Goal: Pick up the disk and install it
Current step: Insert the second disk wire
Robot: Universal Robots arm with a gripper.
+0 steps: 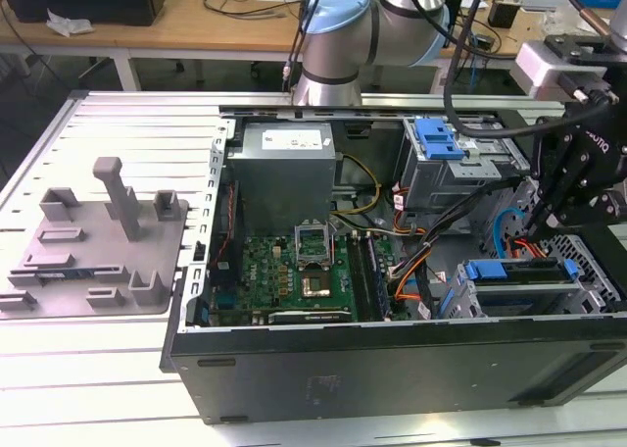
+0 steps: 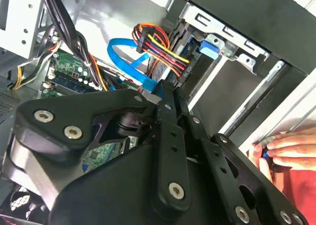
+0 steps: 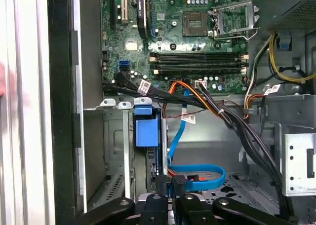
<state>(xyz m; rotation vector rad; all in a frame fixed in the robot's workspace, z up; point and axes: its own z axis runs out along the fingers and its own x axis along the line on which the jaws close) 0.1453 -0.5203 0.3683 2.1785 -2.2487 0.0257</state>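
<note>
The open computer case (image 1: 392, 359) lies on the slatted table (image 1: 98, 388). The disk (image 1: 519, 271) sits in the lower drive cage (image 1: 529, 295) at the exterior view's right, its blue carrier edge facing up. The gripper (image 1: 563, 207) hangs just above that cage; its fingers are together. A person's hand (image 2: 289, 146) is held out beyond the case.

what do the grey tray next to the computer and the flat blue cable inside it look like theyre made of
The grey tray looks like matte moulded or printed plastic: one even dull colour, chunky blocks and a post, no shine. The flat blue cable looks like flexible glossy plastic sheathing: it bends in a smooth loop and catches light. The computer case seems to be dark painted sheet metal.
</note>
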